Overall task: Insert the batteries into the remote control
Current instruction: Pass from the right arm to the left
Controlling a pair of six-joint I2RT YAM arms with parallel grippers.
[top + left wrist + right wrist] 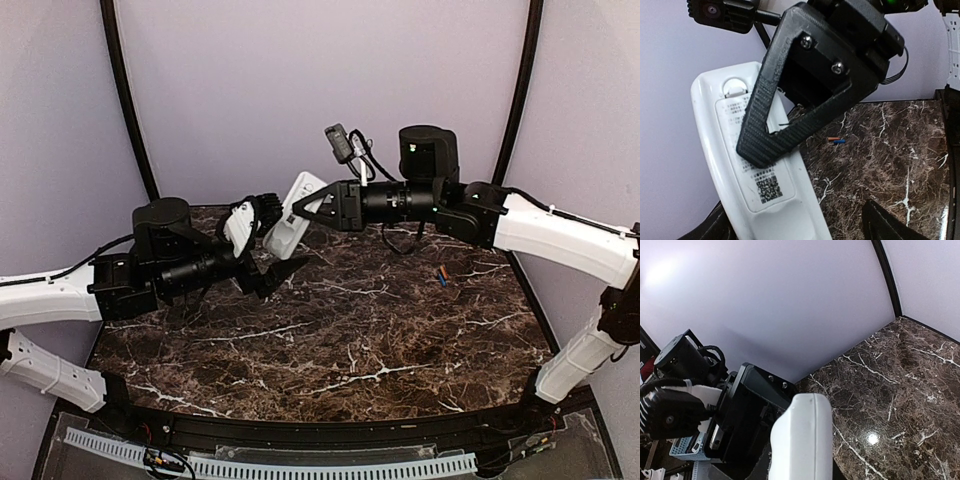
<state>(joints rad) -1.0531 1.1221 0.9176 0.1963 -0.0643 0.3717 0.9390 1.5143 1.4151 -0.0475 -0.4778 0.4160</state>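
Left claw (283, 274) apparently spread; right claw (304, 210) clamped.

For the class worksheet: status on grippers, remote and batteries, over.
Right gripper shut on remote, held off the table. Left gripper open, by its lower end. Batteries loose on table, not loaded. Nothing blocking them.

Rear centre, mid-air: remote control (285, 238), right gripper (308, 208) and left gripper (280, 273) block passage.
Access to batteries (440, 276): open from front; right arm (545, 235) close behind.
Front of table (350, 340): open marble.
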